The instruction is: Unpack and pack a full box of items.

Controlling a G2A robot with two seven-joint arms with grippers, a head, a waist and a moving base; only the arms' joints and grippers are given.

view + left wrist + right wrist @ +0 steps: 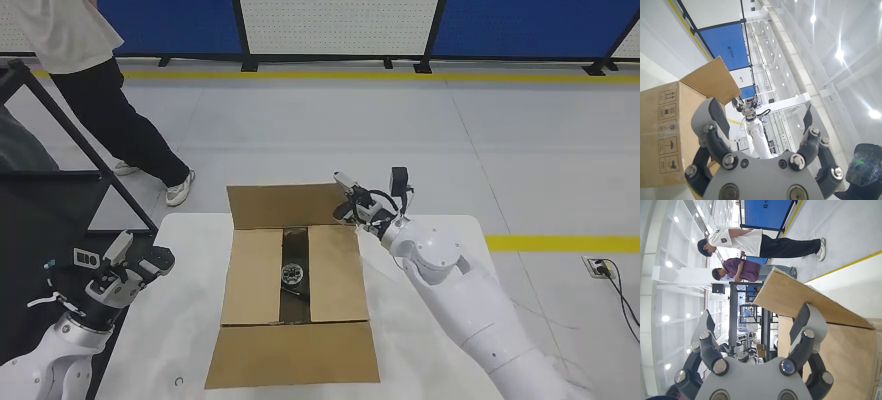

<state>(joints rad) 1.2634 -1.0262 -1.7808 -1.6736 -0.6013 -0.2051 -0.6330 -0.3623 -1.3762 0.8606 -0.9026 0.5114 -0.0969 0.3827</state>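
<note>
as seen from above, box (255, 275) seemingly lies lengthwise left-right.

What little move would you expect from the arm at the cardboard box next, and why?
Probably the right end effector should nudge the far flap down over the box. Its fingers are open right at that flap's edge, the flap stands tilted outward, and the two side flaps already lie folded in, leaving only a narrow gap.
</note>
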